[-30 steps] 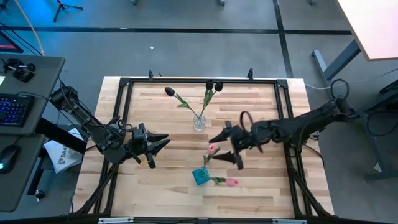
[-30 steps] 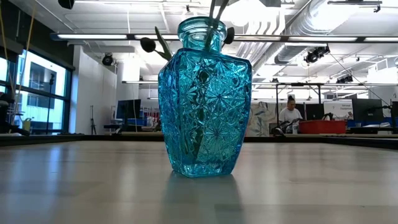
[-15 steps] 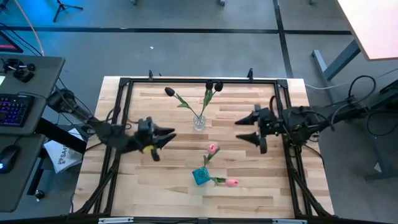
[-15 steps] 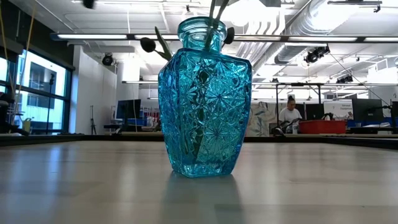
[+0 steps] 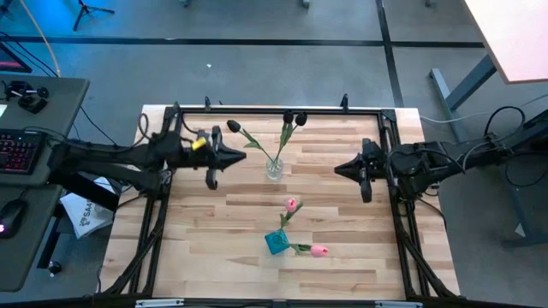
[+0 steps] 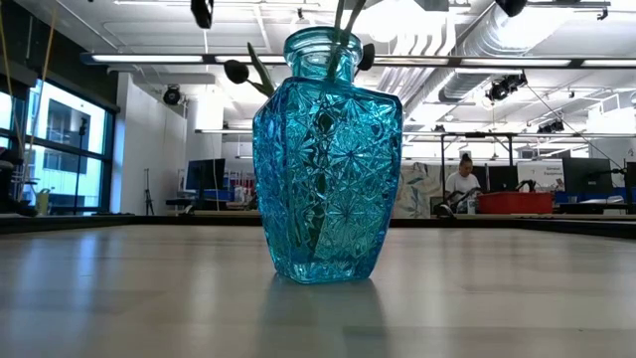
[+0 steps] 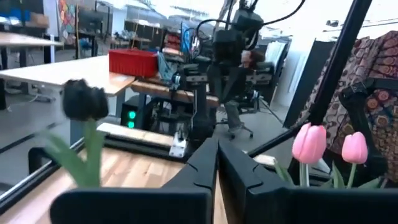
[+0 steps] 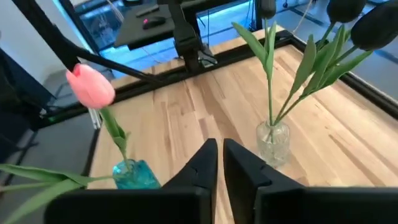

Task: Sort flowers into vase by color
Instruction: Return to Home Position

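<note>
At the front of the counter (image 5: 360, 265), the blue vase (image 5: 276, 243) is seen upright with both pink tulips (image 5: 292, 204) in it. One head is leaned toward mid-counter. The other is drooped low to the right, just beside the vase.

Farther back, at mid-counter, the clear vase (image 5: 273, 168) is stood with the three black tulips (image 5: 233, 127) in it, stems fanned out. One is leaned left and two are leaned toward the far rail (image 5: 274, 109). All five flowers are judged sorted by colour.

The clear vase is flanked by both arms. The left gripper (image 5: 242, 155) is held about level with it on the left, jaws together and empty, pointed at the vase. The left-leaning black stem passes near its tips, so this arm is judged the nearer one to the flowers. The right gripper (image 5: 336, 168) is held on the right, farther from the vase, jaws close together on nothing, also pointed inward.

For the move home, each arm is best drawn back along its own axis, away from the centre. A sideways swing of the left one could catch that leaning stem or its leaf.

Beyond the counter, in the room behind, a seated person (image 6: 462, 184) is made out.
</note>
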Available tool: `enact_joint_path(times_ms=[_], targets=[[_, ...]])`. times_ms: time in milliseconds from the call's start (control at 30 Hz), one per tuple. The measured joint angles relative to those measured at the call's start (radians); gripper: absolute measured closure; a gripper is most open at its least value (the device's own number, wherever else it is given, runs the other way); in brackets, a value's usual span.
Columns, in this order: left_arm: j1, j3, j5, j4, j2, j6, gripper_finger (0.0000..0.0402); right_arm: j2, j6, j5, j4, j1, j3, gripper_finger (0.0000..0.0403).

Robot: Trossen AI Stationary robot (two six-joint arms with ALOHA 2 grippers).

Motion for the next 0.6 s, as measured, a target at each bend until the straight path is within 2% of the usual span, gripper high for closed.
enact_joint_path(times_ms=[133,200,300,433,600], targets=[[0.027,-0.012,0.052,-0.117,-0.065,-0.005,0.0400,-0.015,0.051,0.000,0.004,0.032,0.000,0.0399],[0.009,-0.053,0.054,-0.116,-0.102,-0.024,0.0401,-0.018,0.094,0.004,0.006,0.049,0.000,0.0396],[-0.037,-0.155,0.041,-0.048,-0.156,-0.071,0.0401,-0.017,0.146,0.020,0.007,0.073,0.000,0.0401],[-0.093,-0.312,-0.034,0.086,-0.229,-0.084,0.0401,-0.015,0.183,0.064,0.007,0.099,0.000,0.0401],[-0.101,-0.469,-0.072,0.210,-0.308,-0.111,0.0401,-0.015,0.209,0.101,-0.001,0.110,0.000,0.0402]])
